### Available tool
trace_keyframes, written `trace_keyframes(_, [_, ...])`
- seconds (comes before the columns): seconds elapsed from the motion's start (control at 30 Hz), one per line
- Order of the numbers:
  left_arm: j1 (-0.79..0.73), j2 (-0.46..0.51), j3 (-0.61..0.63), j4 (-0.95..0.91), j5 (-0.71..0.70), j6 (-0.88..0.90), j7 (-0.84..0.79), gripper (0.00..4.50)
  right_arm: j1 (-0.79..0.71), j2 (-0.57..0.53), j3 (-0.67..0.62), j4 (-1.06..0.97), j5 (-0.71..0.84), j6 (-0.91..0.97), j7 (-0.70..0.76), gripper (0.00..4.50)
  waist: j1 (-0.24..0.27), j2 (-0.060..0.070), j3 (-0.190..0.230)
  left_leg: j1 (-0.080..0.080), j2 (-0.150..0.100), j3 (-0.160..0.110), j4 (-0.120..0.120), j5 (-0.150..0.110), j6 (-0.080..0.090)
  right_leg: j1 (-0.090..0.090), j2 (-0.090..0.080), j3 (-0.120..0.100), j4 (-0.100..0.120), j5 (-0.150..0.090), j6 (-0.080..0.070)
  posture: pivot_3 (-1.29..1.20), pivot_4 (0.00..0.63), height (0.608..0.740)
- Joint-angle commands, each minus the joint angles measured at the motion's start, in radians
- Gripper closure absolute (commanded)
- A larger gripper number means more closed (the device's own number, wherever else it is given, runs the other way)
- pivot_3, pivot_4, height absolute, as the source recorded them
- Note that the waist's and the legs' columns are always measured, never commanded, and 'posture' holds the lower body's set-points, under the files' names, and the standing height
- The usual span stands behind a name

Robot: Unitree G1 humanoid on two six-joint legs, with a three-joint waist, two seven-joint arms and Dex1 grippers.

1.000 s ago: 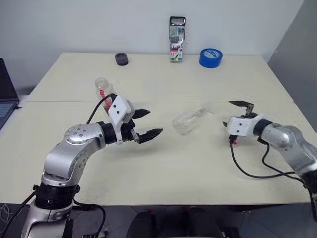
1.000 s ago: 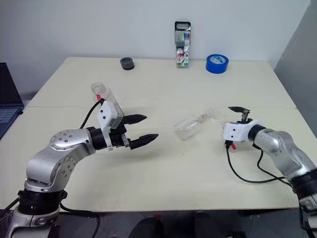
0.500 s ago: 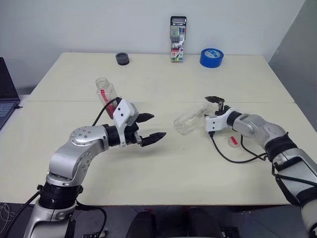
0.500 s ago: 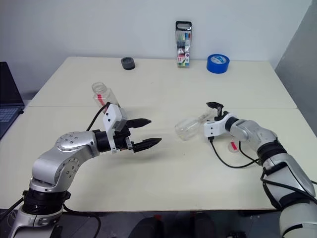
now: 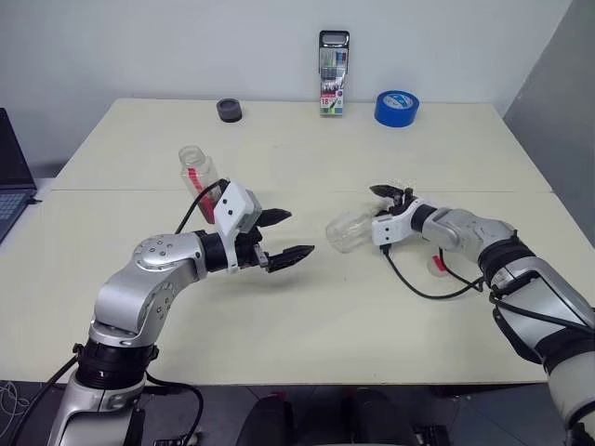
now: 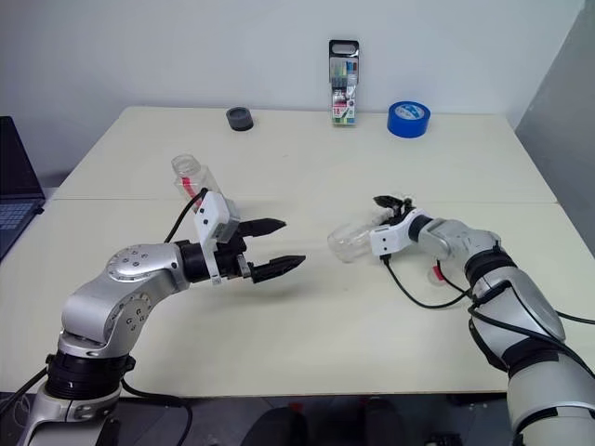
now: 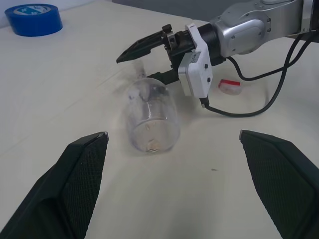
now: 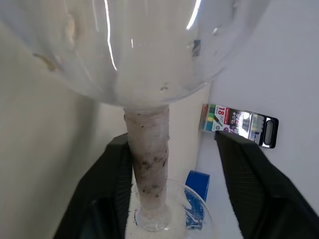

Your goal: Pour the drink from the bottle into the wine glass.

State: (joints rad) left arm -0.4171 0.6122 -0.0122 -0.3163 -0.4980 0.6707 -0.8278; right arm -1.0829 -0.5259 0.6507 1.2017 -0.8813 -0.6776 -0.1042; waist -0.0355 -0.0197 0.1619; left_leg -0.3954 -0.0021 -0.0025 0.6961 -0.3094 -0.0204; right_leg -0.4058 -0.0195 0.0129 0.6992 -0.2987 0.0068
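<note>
The wine glass (image 5: 351, 229) lies on its side mid-table, its bowl toward my left gripper and its stem (image 8: 147, 164) toward the right one. My right gripper (image 5: 383, 198) straddles the stem. One finger is against it, and a gap stays to the other finger (image 8: 249, 194). My left gripper (image 5: 299, 232) hovers open left of the bowl, holding nothing. The bottle (image 5: 197, 172) stands upright behind my left hand, uncapped, clear with a red label strip. The drink is out of view.
A small white-pink cap (image 5: 437, 265) lies on the table by my right forearm. At the far edge stand a pack of markers (image 5: 333, 74), a blue tape roll (image 5: 396, 108) and a small black round thing (image 5: 229, 111). A laptop (image 5: 11, 167) sits off the left side.
My right gripper has swung left across the table to the lying glass, and its fingers have narrowed around the stem. The left arm, the glass and the bottle have stayed put.
</note>
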Motion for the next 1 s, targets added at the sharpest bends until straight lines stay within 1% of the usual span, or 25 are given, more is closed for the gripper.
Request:
trace_keyframes(0.03, [-0.021, 0.006, 0.02, -0.01, -0.015, 0.002, 0.002, 0.0, -0.033, -0.001, 0.004, 0.017, -0.001, -0.004, -0.016, 3.08, 0.0, 0.0, 0.0, 0.0, 0.0, 0.0, 0.0, 0.0, 0.0, 0.0, 0.0, 0.0, 0.0, 0.0, 0.0, 0.0, 0.15, 0.74])
trace_keyframes(0.13, [-0.014, 0.01, 0.018, -0.018, -0.022, 0.008, -0.002, 0.0, -0.035, -0.001, 0.005, 0.02, -0.003, -0.005, -0.018, 4.09, 0.0, 0.0, 0.0, 0.0, 0.0, 0.0, 0.0, 0.0, 0.0, 0.0, 0.0, 0.0, 0.0, 0.0, 0.0, 0.0, 0.15, 0.74])
trace_keyframes(0.17, [-0.008, 0.013, 0.017, -0.025, -0.026, 0.012, -0.005, 0.0, -0.036, -0.001, 0.004, 0.018, -0.002, -0.008, -0.021, 4.36, 0.0, 0.0, 0.0, 0.0, 0.0, 0.0, 0.0, 0.0, 0.0, 0.0, 0.0, 0.0, 0.0, 0.0, 0.0, 0.0, 0.15, 0.74])
trace_keyframes(0.23, [0.011, 0.027, 0.015, -0.047, -0.036, 0.024, -0.016, 0.0, -0.039, 0.0, -0.005, 0.01, 0.005, -0.01, -0.037, 4.37, -0.001, 0.0, 0.0, 0.0, 0.0, 0.0, 0.0, 0.0, 0.0, 0.0, 0.0, 0.0, 0.0, 0.0, 0.0, 0.0, 0.15, 0.74])
trace_keyframes(0.3, [0.073, 0.044, 0.049, -0.117, -0.075, 0.059, -0.012, 0.0, -0.033, 0.02, -0.076, 0.0, 0.093, -0.021, -0.009, 4.37, -0.006, 0.0, 0.0, 0.0, 0.0, 0.0, 0.0, 0.0, 0.0, 0.0, 0.0, 0.0, 0.0, 0.0, 0.0, 0.0, 0.15, 0.74])
trace_keyframes(0.37, [0.163, 0.046, 0.107, -0.203, -0.127, 0.085, 0.01, 0.0, -0.024, 0.066, -0.178, -0.009, 0.229, -0.019, 0.062, 4.37, -0.021, 0.0, 0.0, 0.0, 0.0, 0.001, -0.001, 0.0, 0.0, -0.001, 0.0, 0.002, 0.0, 0.0, 0.0, 0.0, 0.15, 0.74])
trace_keyframes(0.43, [0.265, 0.031, 0.171, -0.276, -0.162, 0.085, 0.046, 0.0, -0.017, 0.145, -0.308, -0.022, 0.409, 0.018, 0.181, 4.37, -0.033, 0.0, 0.0, 0.0, 0.002, 0.002, -0.001, 0.0, 0.0, -0.001, 0.001, 0.002, -0.001, 0.0, 0.0, 0.0, 0.15, 0.74])
trace_keyframes(0.53, [0.39, -0.04, 0.25, -0.334, -0.117, -0.001, 0.157, 0.0, -0.021, 0.291, -0.512, -0.043, 0.682, 0.183, 0.366, 4.37, -0.04, 0.0, 0.0, 0.002, 0.003, 0.002, -0.002, 0.0, 0.0, 0.0, 0.001, 0.001, 0.0, 0.0, 0.0, 0.0, 0.15, 0.74])
trace_keyframes(0.63, [0.507, -0.1, 0.279, -0.346, -0.039, -0.082, 0.241, 0.0, -0.02, 0.4, -0.62, -0.08, 0.828, 0.327, 0.458, 4.37, -0.036, 0.0, 0.0, 0.003, 0.004, 0.001, -0.001, 0.0, 0.0, 0.001, 0.001, 0.0, 0.002, 0.001, -0.001, 0.0, 0.15, 0.74])
trace_keyframes(0.67, [0.536, -0.119, 0.279, -0.348, -0.015, -0.111, 0.265, 0.0, -0.016, 0.428, -0.64, -0.095, 0.858, 0.364, 0.476, 4.37, -0.031, 0.0, 0.0, 0.003, 0.004, 0.002, -0.001, 0.0, 0.0, 0.001, 0.001, 0.0, 0.002, 0.001, -0.001, 0.0, 0.15, 0.74])
trace_keyframes(0.8, [0.616, -0.205, 0.275, -0.393, 0.013, -0.146, 0.367, 0.0, 0.029, 0.51, -0.67, -0.175, 0.922, 0.45, 0.512, 4.37, -0.012, 0.0, 0.0, 0.002, 0.003, 0.002, -0.001, -0.001, 0.001, 0.001, 0.0, 0.0, 0.001, 0.001, -0.001, 0.0, 0.15, 0.74])
trace_keyframes(0.9, [0.638, -0.23, 0.255, -0.394, 0.026, -0.161, 0.393, 0.0, 0.059, 0.54, -0.682, -0.219, 0.953, 0.483, 0.524, 4.37, 0.001, 0.0, 0.0, 0.002, 0.003, 0.001, -0.002, -0.001, 0.001, 0.001, 0.0, -0.001, 0.0, 0.001, -0.001, 0.0, 0.15, 0.74])
trace_keyframes(1.0, [0.648, -0.248, 0.237, -0.394, 0.029, -0.174, 0.411, 0.0, 0.089, 0.574, -0.692, -0.249, 0.984, 0.486, 0.536, 4.37, 0.004, 0.0, 0.0, 0.001, 0.002, 0.002, -0.002, -0.001, 0.002, 0.001, 0.0, 0.0, 0.0, 0.001, 0.0, 0.0, 0.15, 0.74])
